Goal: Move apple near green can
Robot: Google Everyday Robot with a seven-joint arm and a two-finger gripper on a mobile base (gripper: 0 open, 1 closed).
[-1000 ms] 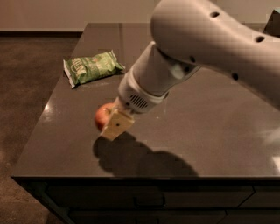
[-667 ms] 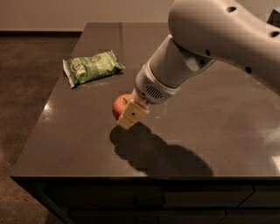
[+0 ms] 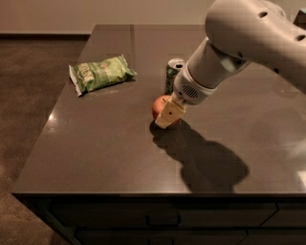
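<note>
Hand [image 3: 166,115] sits at the centre of the worktop [image 3: 95,153], clamped on the apple [image 3: 159,106]: one tan finger lies across the fruit's front-right face, and the other is hidden behind it. At far left, a crinkled green chip bag [image 3: 101,72] lies flat near the worktop's left edge, well apart from the other items. To its right stands the green can [image 3: 173,72], upright, silver top showing, with its lower right side covered by the wrist. The apple is just in front of the can, low at the surface; whether it rests on the surface cannot be told. Nothing lies between apple and can. The white arm [image 3: 248,33] enters from the upper right and casts a dark shadow [image 3: 205,162] forward and to the right of the apple. The worktop is dark grey, smooth and slightly reflective, with dark drawer fronts [image 3: 162,217] beneath its front edge. Brown floor [image 3: 28,95] lies to the left, and a pale wall [image 3: 48,14] runs along the back.
</note>
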